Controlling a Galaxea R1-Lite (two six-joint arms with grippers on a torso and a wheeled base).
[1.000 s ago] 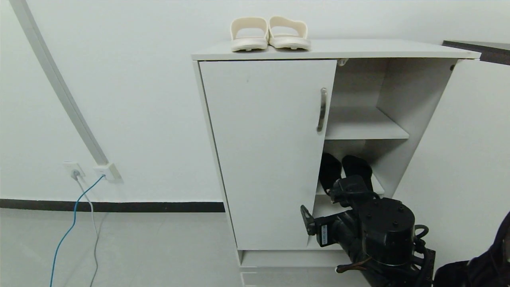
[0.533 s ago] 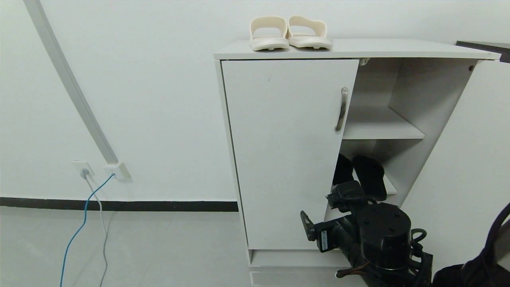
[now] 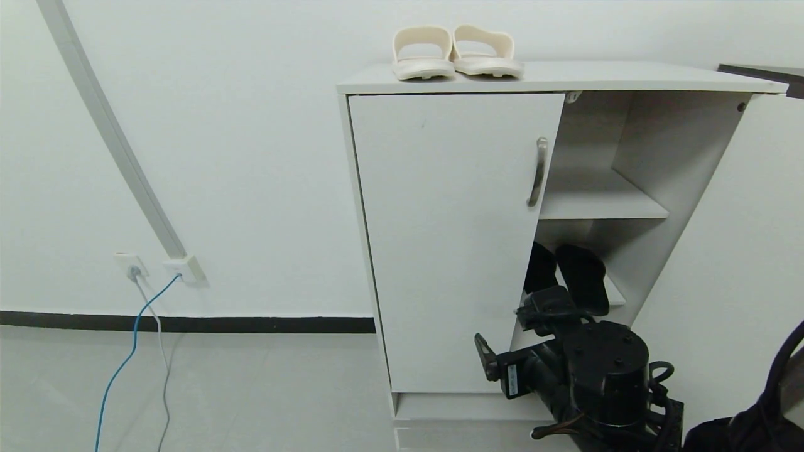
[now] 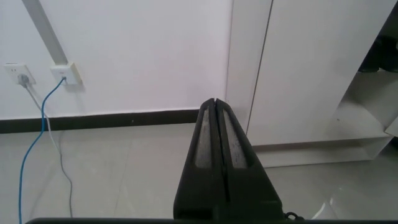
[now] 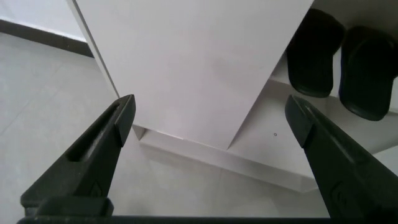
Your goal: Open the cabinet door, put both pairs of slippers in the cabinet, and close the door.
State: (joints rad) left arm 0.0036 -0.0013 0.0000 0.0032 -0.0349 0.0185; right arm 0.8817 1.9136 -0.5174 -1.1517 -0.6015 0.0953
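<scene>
Wide apart and with nothing between them stand the fingers of the right gripper (image 5: 210,106) in its own wrist view. It is aimed at the foot of the cabinet (image 5: 261,146). Past it are the lower edge of the closed door (image 5: 199,56) and the black slippers (image 5: 342,56), which lie side by side on the lower shelf (image 5: 292,127) inside the cabinet.

From the left wrist view, the left gripper (image 4: 214,107) has its fingers pressed together on nothing. It sits off the cabinet's (image 4: 311,68) closed side and points along the floor toward the wall, where a blue cable (image 4: 38,121) runs up to a wall socket (image 4: 67,73).

From the head view, the right arm (image 3: 603,367) is low in front of the cabinet's open half, just below the black slippers (image 3: 571,279). The open door (image 3: 741,263) is swung out on the cabinet's right, and the closed door (image 3: 452,238) with its handle (image 3: 537,171) covers the left. The upper shelf (image 3: 597,204) is bare. The cream slippers (image 3: 457,51) rest on top of the cabinet (image 3: 628,75), above the closed door, touching each other with their toes toward the robot.

That pair looks light and rubbery, probably with some give and a fairly smooth surface. The two inner edges pinched together, or the strap bands, seem the best hold. From so low a pose the arm would need to rise well up to reach them.
</scene>
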